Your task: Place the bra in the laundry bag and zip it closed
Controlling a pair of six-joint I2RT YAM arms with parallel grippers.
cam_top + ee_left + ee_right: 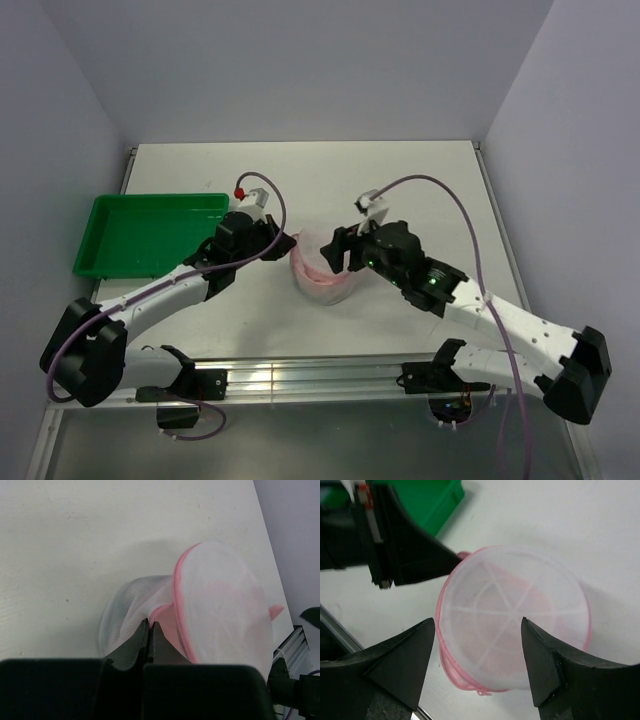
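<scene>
The laundry bag [322, 272] sits mid-table, with pink fabric [535, 600] showing through its mesh. The left gripper [150, 626], fingers pressed together, pinches the bag's rim at 9 o'clock. The right gripper [476, 624] hangs spread above the bag, reaching in from 3 o'clock. A green tray [150, 235] lies farther out at 9 o'clock, apart from the bag.

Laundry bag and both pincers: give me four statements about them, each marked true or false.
1. The left pincer is shut on the pink rim of the laundry bag. True.
2. The right pincer is shut. False: its fingers stand apart above the bag.
3. The bag lies in the green tray. False: it sits on the table, to the right of the tray.
4. Something pink shows through the bag's mesh. True.
</scene>
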